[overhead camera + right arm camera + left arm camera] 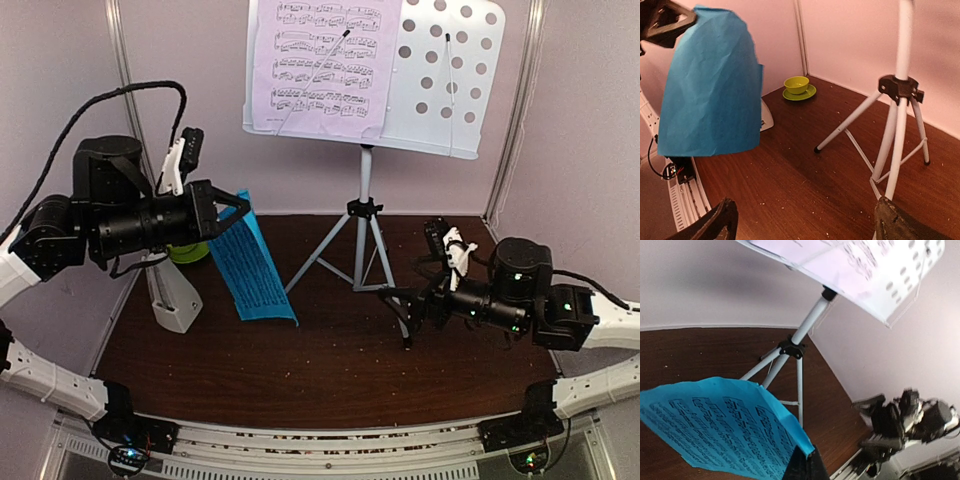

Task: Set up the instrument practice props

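**Inspector:** Left side first.

**Assessor:** The left claw [228, 208] is clenched on an edge of a cyan printed sheet-music page [252, 262]. The page hangs in the air over the dark brown wooden bench [300, 370], left of the stand and not yet on it. Beneath it, a small white pyramid metronome [176, 296] stands on the bench by the left wall. I cannot tell whether its front cover is on.

**Inspector:** Centre and right?

**Assessor:** The white perforated music stand [457, 100] is upright on its silver tripod at the back. A lilac printed sheet-music page [320, 65] rests on the left half of its desk, and the right half is bare. The right claw [807, 222] is released and holds nothing, low beside the tripod legs.

**Inspector:** Progress?

**Assessor:** Roughly midway, in my judgement. The stand is erected and one page is placed. The cyan page remains to be seated, and the metronome possibly needs attention.
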Robot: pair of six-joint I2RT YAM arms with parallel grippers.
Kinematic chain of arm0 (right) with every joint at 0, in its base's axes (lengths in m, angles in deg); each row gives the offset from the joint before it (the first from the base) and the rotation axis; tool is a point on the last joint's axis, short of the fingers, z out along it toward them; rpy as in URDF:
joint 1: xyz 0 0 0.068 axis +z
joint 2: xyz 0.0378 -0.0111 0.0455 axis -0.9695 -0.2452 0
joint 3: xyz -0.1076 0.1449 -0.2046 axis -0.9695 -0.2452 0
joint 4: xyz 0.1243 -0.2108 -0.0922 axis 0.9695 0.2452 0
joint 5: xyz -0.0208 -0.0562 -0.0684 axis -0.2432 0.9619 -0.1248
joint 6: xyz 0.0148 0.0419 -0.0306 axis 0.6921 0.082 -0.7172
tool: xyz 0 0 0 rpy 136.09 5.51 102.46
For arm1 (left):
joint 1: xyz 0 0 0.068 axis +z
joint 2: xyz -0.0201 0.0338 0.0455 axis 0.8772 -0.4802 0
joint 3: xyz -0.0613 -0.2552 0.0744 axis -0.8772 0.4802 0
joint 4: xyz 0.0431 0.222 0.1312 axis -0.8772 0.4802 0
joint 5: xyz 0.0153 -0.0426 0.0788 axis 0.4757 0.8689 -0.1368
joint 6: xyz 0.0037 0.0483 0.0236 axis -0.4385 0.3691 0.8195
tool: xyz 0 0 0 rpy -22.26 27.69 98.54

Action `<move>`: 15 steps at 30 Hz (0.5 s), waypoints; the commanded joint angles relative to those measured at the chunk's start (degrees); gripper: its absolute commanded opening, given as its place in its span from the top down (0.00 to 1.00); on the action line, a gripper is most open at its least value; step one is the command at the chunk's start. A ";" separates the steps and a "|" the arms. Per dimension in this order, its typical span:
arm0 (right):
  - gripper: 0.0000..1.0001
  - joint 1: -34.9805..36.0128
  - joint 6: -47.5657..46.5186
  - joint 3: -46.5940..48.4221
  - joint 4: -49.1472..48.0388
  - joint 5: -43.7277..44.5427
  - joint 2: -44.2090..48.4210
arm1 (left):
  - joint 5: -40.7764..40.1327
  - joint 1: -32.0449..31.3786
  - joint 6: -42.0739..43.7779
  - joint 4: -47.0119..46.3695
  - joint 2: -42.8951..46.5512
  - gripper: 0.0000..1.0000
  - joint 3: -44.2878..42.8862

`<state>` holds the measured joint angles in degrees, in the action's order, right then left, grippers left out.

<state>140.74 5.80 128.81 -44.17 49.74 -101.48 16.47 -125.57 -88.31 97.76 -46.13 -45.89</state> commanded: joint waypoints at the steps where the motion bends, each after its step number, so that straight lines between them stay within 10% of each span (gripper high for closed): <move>1: 0.05 -6.59 15.33 2.93 6.48 -4.85 0.36 | 9.33 -1.20 14.99 4.02 -2.58 1.00 0.83; 15: 0.00 -17.17 31.77 13.76 26.50 -29.25 -11.31 | 6.47 -12.63 36.38 5.50 -22.74 1.00 -6.17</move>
<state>125.57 32.75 139.34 -24.94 30.15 -108.63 23.49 -136.98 -59.77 104.31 -66.67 -47.88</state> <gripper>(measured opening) 0.993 0.006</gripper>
